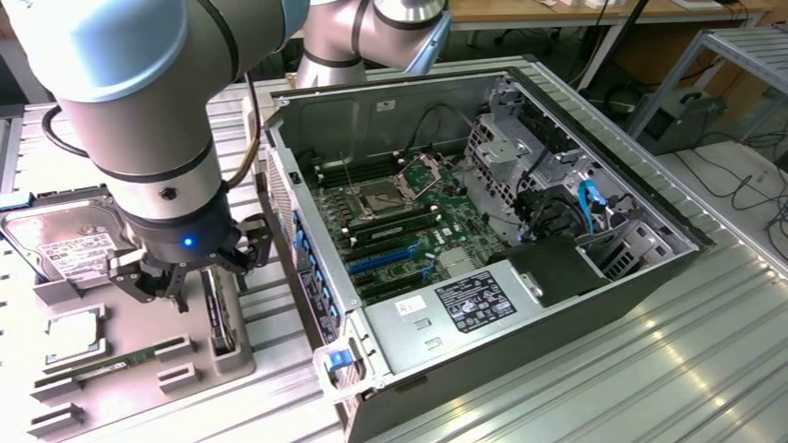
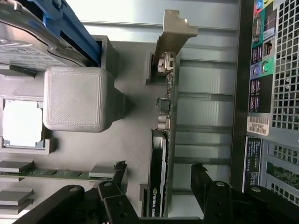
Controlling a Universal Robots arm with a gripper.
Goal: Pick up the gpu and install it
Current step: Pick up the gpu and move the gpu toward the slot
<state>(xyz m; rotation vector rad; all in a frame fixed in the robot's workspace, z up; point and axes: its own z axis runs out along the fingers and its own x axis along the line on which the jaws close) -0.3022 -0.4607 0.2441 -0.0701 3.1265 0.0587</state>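
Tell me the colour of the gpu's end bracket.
Silver-grey bare metal. The bracket on the gpu shows best in the wrist view.

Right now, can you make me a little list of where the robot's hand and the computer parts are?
end effector: open, one finger on each side of the gpu, not touching it
gpu: standing on edge in the gray tray, outside the computer case
hard drive: standing on edge in the tray
RAM stick: lying in the tray
computer case: side open, motherboard showing
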